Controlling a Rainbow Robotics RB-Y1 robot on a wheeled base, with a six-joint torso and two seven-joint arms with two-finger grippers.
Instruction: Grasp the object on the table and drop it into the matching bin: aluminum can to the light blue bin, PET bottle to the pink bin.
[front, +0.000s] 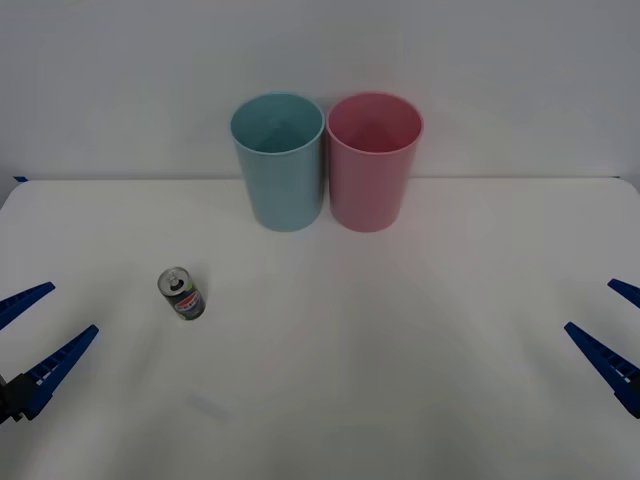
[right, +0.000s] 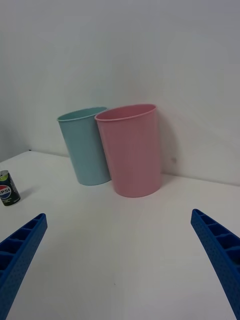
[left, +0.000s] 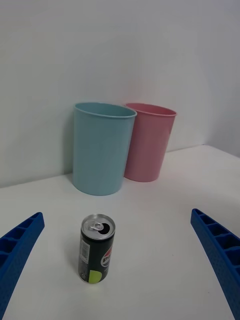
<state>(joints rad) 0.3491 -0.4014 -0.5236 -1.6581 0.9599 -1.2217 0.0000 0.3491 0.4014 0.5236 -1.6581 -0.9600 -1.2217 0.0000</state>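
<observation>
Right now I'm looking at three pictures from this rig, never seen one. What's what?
It is a two-armed robot facing a white table. The wide picture comes from a camera above the arms; the two tall ones come from cameras on each wrist. The blue wedges are the pincer fingers: the left pincer sits at the table's left edge and the right pincer at the right edge, both open and holding nothing. On the table a small dark drink can stands upright, nearer the left arm. Farther back stand a light blue bin and a pink bin, side by side.
</observation>
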